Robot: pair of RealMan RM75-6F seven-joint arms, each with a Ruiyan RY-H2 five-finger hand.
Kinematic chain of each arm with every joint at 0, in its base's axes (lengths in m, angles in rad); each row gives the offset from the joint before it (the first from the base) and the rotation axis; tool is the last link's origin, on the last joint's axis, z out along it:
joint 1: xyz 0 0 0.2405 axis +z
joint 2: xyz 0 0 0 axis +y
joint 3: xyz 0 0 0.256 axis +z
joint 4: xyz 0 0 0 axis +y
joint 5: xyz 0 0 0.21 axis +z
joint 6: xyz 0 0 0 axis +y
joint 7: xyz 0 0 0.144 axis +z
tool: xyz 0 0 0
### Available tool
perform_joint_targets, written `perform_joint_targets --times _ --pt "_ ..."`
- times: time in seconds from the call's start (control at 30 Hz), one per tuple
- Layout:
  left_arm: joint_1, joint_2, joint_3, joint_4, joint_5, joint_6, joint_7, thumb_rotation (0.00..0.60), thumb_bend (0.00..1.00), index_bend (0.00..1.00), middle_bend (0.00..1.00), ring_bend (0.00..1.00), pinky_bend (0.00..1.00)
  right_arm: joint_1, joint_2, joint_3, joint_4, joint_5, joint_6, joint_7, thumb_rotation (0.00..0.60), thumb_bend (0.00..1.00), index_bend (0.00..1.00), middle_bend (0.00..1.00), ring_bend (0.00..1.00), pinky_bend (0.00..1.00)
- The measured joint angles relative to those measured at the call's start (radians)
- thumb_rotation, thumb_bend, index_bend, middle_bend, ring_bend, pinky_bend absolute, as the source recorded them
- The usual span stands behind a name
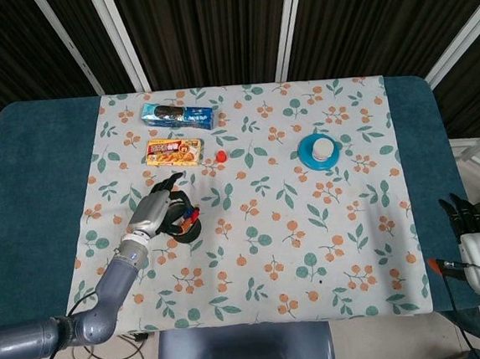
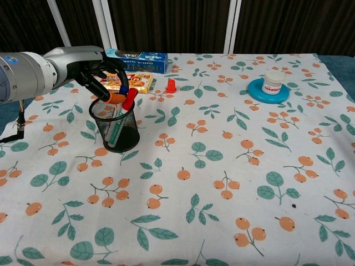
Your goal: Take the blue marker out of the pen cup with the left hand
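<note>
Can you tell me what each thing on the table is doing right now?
Pen cup: upright, markers inside.
Blue marker: in the cup, left hand curled around its top.
Red marker: in the cup, leaning.
Jar: upright on blue dish.
Right hand: off the table, holds nothing.
</note>
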Motion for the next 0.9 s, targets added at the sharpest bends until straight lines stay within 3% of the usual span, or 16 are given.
perform_joint_targets --times 0.53,0.9 --pt "0.012 0.04 -0.012 -0.049 0.003 0.007 -0.011 0.6 0.39 0.56 0.02 0.0 0.0 0.0 0.0 0.0 0.002 0.002 -0.002 0.002 0.6 0.12 0.1 0.01 0.06 0.17" --pt "0.089 0.268 -0.07 -0.244 0.072 0.015 -0.125 0.6 0.39 0.56 0.02 0.0 0.0 -0.001 -0.003 -0.001 0.003 0.001 0.001 -0.006 0.6 0.12 0.1 0.01 0.06 0.17"
